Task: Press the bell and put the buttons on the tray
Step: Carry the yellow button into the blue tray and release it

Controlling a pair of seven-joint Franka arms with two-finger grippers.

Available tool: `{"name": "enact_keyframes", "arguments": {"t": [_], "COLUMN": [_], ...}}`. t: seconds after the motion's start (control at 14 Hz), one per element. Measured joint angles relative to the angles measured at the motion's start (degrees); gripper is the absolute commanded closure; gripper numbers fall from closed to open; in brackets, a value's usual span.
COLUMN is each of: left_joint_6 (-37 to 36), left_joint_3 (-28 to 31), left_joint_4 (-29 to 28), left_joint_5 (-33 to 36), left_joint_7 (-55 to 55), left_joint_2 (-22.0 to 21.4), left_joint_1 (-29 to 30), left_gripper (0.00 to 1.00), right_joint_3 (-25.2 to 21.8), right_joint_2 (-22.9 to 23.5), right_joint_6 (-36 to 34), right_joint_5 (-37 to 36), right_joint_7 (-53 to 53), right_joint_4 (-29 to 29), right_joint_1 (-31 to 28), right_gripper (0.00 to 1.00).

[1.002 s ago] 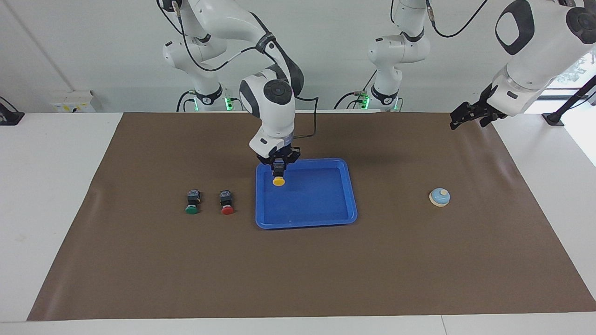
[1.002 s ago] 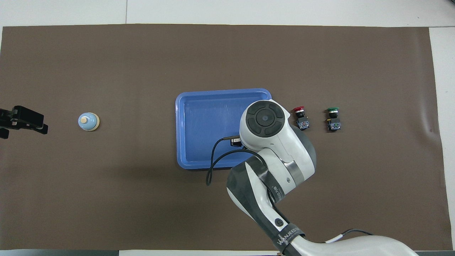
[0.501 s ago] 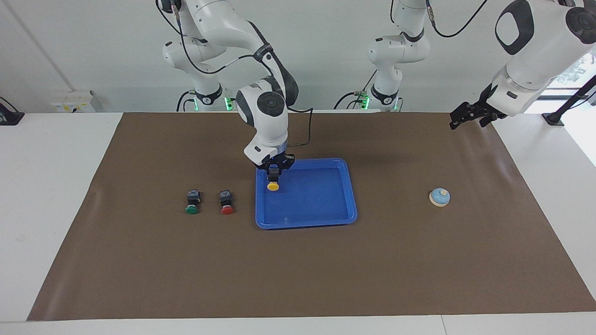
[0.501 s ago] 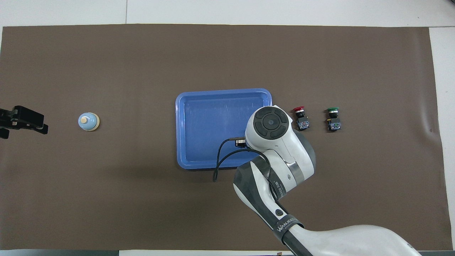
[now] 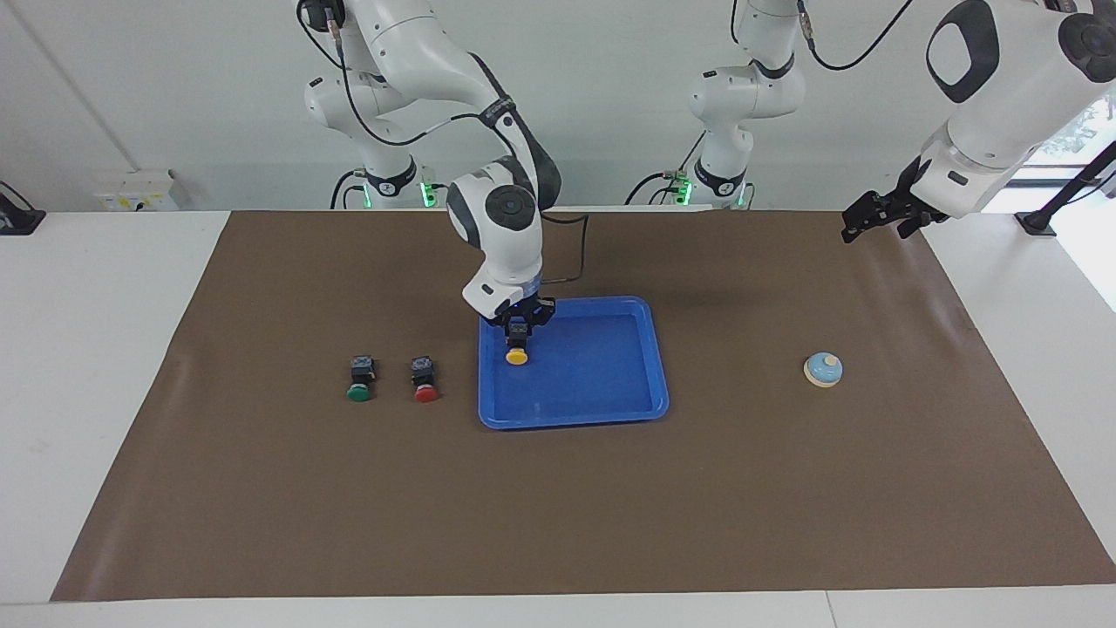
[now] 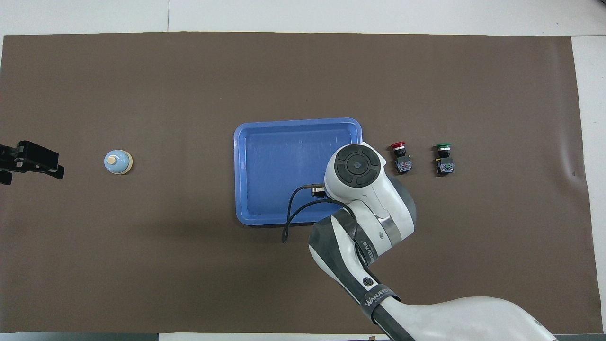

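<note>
My right gripper (image 5: 519, 333) is shut on the yellow button (image 5: 516, 356), holding it low over the blue tray (image 5: 610, 384) at the tray's right-arm end; whether the button touches the tray floor I cannot tell. In the overhead view the arm's wrist hides both over the tray (image 6: 274, 156). The red button (image 5: 425, 379) (image 6: 399, 156) and the green button (image 5: 358, 379) (image 6: 444, 158) lie on the mat beside the tray. The light-blue bell (image 5: 823, 369) (image 6: 117, 162) stands toward the left arm's end. My left gripper (image 5: 859, 223) (image 6: 28, 161) waits open, raised there.
A brown mat (image 5: 558, 506) covers most of the white table (image 5: 96, 349). A black cable (image 6: 291, 213) loops from the right wrist over the tray's rim nearest the robots.
The right gripper has come down with the yellow button, closer to the tray floor, shifting slightly toward the right arm's end. The left arm has not moved.
</note>
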Motion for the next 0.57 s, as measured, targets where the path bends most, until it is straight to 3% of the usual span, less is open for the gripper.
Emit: {"name": "enact_keyframes", "arguments": {"t": [0.21, 0.36, 0.57], "left_joint_6": [0.0, 0.0, 0.0], "left_joint_3": [0.0, 0.0, 0.1], "left_joint_4": [0.0, 0.0, 0.0], "left_joint_5": [0.0, 0.0, 0.0], "left_joint_7": [0.0, 0.0, 0.0], "left_joint_2": [0.0, 0.0, 0.0], "left_joint_1": [0.0, 0.0, 0.0], "left_gripper": [0.0, 0.0, 0.0], "right_joint_3": [0.0, -0.1, -0.4], "right_joint_2": [0.1, 0.0, -1.2], "right_joint_6": [-0.4, -4.3, -11.1], "right_joint_5": [0.0, 0.0, 0.0], "right_joint_7": [-1.3, -3.1, -11.5], "right_joint_4": [0.4, 2.7, 7.6], "right_joint_1": [-0.2, -1.4, -7.5], "right_gripper": [0.0, 0.0, 0.0]}}
